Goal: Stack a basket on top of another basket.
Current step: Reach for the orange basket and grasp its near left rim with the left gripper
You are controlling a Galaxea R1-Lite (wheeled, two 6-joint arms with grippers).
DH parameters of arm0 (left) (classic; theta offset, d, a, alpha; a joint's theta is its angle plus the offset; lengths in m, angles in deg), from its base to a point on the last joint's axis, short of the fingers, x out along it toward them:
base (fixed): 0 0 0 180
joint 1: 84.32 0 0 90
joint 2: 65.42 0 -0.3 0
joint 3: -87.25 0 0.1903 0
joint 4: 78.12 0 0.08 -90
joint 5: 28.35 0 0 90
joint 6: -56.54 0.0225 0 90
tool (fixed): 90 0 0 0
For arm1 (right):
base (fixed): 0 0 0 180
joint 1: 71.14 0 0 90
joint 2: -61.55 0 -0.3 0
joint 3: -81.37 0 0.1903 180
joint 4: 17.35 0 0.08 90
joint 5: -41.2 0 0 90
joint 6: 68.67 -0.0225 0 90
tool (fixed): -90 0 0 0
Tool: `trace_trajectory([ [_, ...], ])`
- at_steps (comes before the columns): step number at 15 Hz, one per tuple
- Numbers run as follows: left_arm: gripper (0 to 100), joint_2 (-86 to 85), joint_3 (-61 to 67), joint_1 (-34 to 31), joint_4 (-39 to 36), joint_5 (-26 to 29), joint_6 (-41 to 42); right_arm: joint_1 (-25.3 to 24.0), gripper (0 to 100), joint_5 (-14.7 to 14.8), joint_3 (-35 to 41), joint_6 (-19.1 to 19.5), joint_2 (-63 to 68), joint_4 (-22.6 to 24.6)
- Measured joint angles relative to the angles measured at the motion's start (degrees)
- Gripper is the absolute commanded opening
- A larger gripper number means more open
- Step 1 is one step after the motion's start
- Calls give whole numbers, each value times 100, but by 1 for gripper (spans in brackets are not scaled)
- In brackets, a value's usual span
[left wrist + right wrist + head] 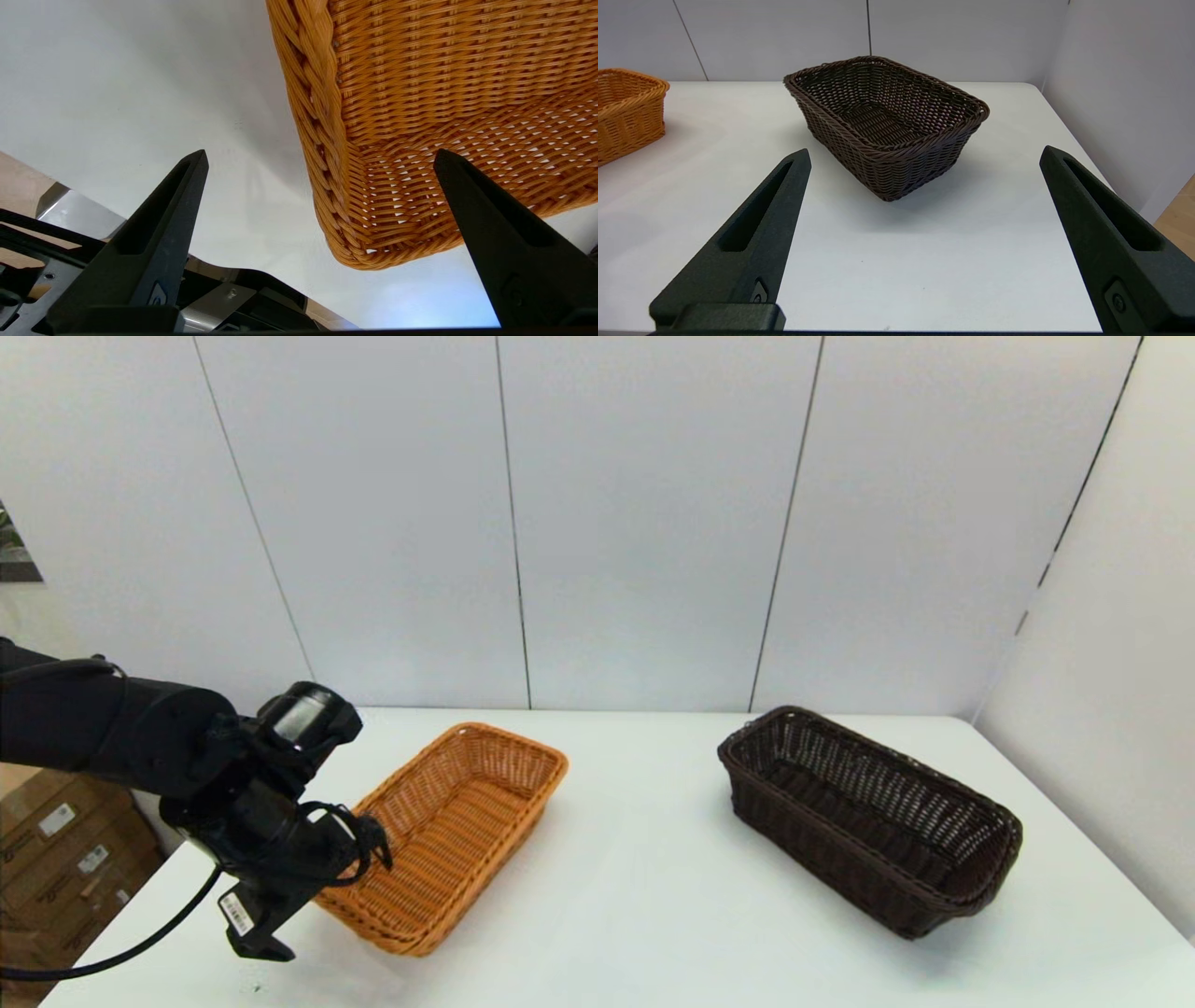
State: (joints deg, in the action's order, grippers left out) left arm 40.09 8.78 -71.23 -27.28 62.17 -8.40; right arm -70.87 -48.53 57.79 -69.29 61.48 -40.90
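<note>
Dark basket sits on table right side, untouched, well apart from orange basket at left. Left claw, fingers apart, straddles orange basket's near corner. Right claw spread, back from dark basket. Risk: a one-corner grip tilts or drags the basket.

You're looking at a bare test lab setup: a plain white table boxed in by grey-white panel walls with thin seams. Off your left edge sit cardboard boxes with shipping labels, stacked on the floor.
</note>
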Motion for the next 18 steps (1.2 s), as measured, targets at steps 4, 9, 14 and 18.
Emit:
trace_trajectory([
  [4, 100, 107, 199, 2, -223, -11, 9, 0, 100, 0, 0, 2, 0, 2],
  [9, 100, 282, 393, 33, -723, -6, 11, 0, 100, 0, 0, 0, 0, 0],
  [14, 100, 391, 433, 30, -955, 160, 20, 0, 100, 0, 0, 2, 0, 0],
  [18, 100, 428, 433, 29, -1045, 200, 20, 0, 100, -2, 0, 2, 0, 0],
])
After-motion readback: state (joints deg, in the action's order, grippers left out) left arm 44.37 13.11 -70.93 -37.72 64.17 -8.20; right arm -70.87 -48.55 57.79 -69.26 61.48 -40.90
